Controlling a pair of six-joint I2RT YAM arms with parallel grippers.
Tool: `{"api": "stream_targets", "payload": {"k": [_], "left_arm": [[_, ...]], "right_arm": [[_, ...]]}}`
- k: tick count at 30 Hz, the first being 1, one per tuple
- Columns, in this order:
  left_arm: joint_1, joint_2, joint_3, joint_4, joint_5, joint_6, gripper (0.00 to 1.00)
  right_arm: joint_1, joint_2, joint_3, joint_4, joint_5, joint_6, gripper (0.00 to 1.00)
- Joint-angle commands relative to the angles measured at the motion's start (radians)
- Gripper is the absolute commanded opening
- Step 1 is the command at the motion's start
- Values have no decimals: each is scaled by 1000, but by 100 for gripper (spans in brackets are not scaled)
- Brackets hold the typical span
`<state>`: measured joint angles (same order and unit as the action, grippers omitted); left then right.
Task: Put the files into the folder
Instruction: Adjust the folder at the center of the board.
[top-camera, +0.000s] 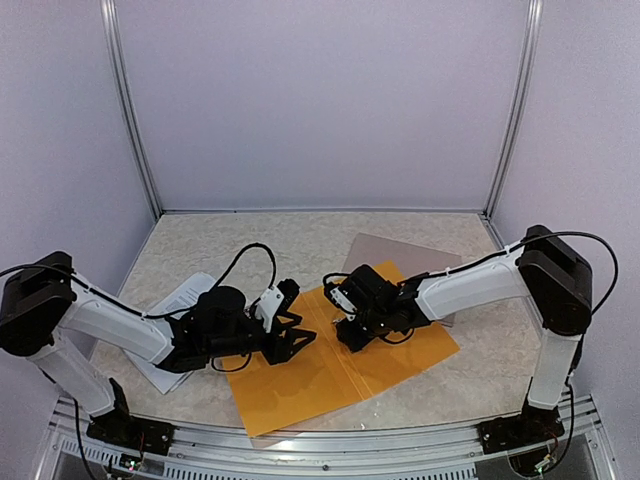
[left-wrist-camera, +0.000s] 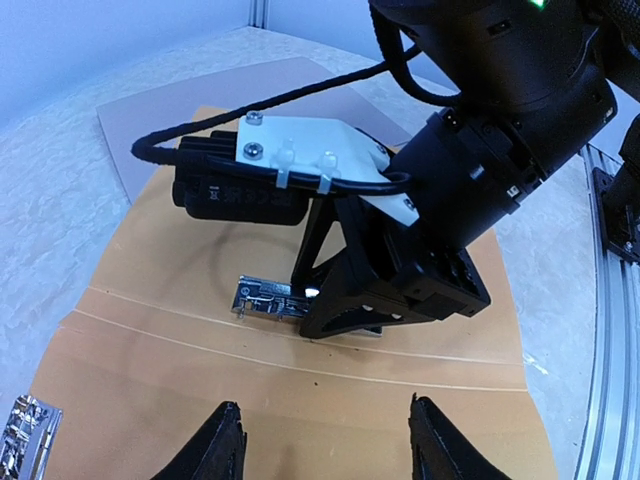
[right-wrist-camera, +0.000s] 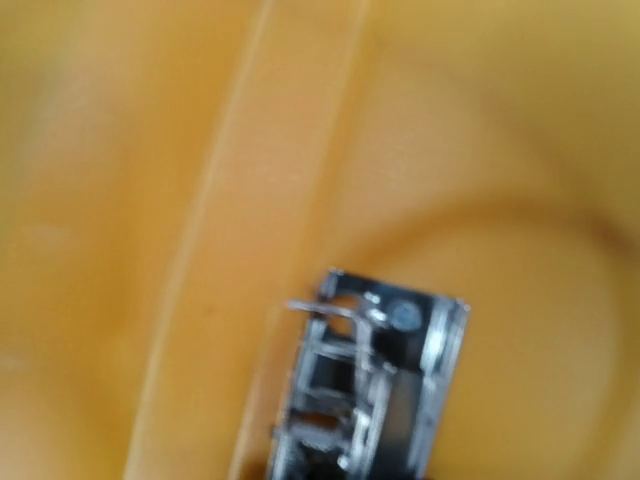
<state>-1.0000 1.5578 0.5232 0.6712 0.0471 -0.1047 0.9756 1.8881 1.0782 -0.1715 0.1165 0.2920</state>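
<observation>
Right claw (left-wrist-camera: 338, 318) is at the clip (left-wrist-camera: 262, 298) in the folder (top-camera: 330, 385), can't tell if it's clenched; left claw (left-wrist-camera: 325, 442) is released. Open that clip fully before grabbing the files (top-camera: 188, 294).

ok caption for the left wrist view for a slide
Right arm's jaws down at a silver metal clip on the open orange card folder, left arm's jaws open in foreground

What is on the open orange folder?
A metal clip near the fold, the right gripper at it; the files lie off the folder. The gripper hides the clip's end; the left gripper covers another patch.
</observation>
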Motion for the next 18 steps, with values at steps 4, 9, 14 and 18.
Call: {"api": "stream_targets", "payload": {"k": [4,9,14,18], "left_arm": [[26,-69,-13,-88,-20,21,54],[50,-92,-17,-108,41,58,54],[85,-73,4,-141,125,101,57],[117,-27,43,-140,226,161,57]], "right_arm": [[9,-5,-11,-77,-6,-182,23],[6,-50,-32,-102,-64,-280,21],[-13,-107,-54,-117,-101,-367,20],[-32,-140,-67,-149,-101,-398,24]]}}
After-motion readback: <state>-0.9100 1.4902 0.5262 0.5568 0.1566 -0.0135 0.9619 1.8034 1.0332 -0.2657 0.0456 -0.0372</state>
